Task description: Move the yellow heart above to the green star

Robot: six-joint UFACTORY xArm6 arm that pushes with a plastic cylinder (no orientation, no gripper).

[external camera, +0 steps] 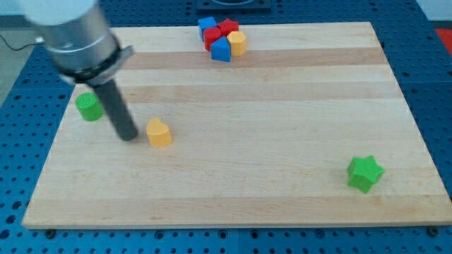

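Camera view showed my tip (129,137), the tool's lower end, resting on the wooden surface (233,183); being a plain rod, the tool had nothing to spread or pinch and held nothing. The yellow heart (159,132) sat just beside my tip, toward the view's right, seemingly a sliver apart. A green cylinder (89,106) stood near, up and to the view's left. The green star (365,173) lay well apart, toward the view's lower right. A cluster of blue, red and yellow blocks (223,39) sat far off at the view's top.
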